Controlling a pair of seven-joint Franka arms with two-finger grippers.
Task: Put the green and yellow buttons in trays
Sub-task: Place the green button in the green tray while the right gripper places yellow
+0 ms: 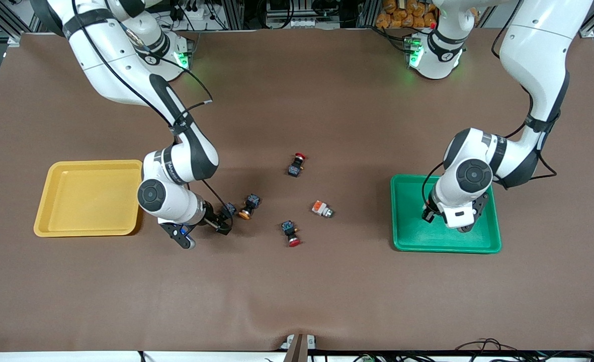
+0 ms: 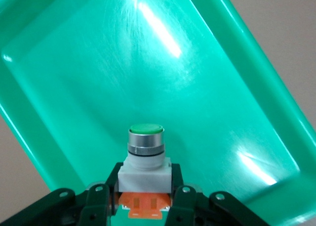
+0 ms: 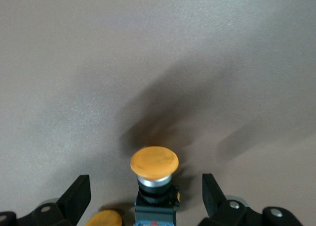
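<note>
High front camera facing both robots; wrist cameras close over green tray (image 2: 276, 117) and brown tabletop (image 3: 148, 53).

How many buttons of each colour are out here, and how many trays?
Yellow-capped buttons: 2
White-bodied green buttons: 2
Red-capped buttons: 2
Trays: 2
Total: 8

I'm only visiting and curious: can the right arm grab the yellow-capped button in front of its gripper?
Probably yes. The right gripper is open, fingers either side of the yellow-capped button, nothing between; a second yellow-capped button lies close. The left gripper holds a green button over the green tray.
</note>
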